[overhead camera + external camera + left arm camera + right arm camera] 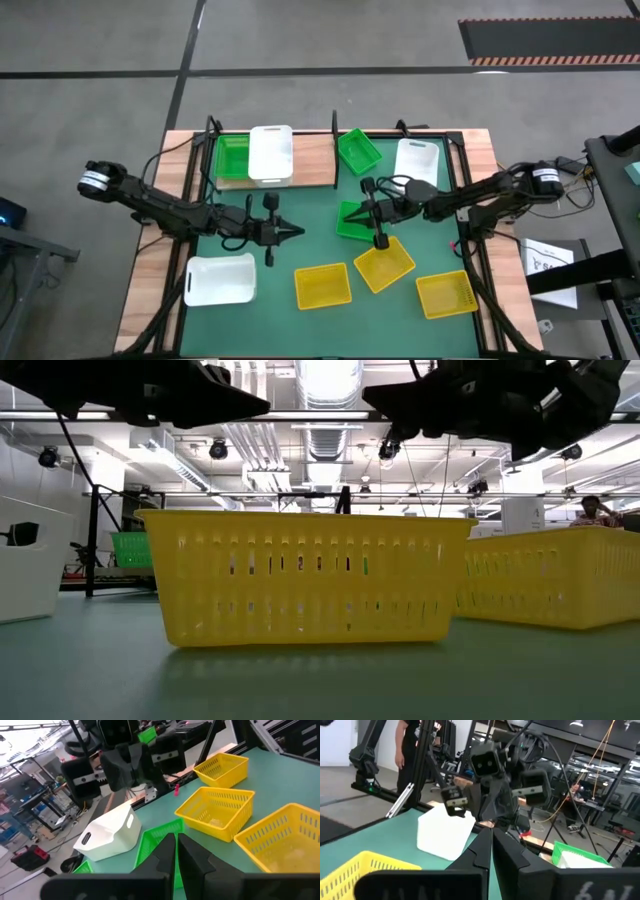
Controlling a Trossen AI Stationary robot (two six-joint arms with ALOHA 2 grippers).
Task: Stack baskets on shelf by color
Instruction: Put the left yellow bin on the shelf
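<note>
both arms idle over the middle of the green table mat [320,315], jaws pinched shut on nothing: left gripper [297,232] and right gripper [352,210] point at each other, near but apart.

light-brown wooden shelf board [312,160] sits at the mat's far edge, left of centre, and holds one bright green perforated plastic basket [232,157] with a white basket [271,154] beside it.

still loose: a green basket [358,150] and a white one [416,160] at the far edge right of the shelf, another green one [352,221] mid-mat under the right gripper, a white one [220,279] at the near left corner, three yellow baskets [322,285] along the near edge.

looks like between picks, sorting barely begun. next move probably: right arm opens, drops onto a rim of the mid-mat green basket, carries it to the green one on the shelf. needs square alignment to nest.
</note>
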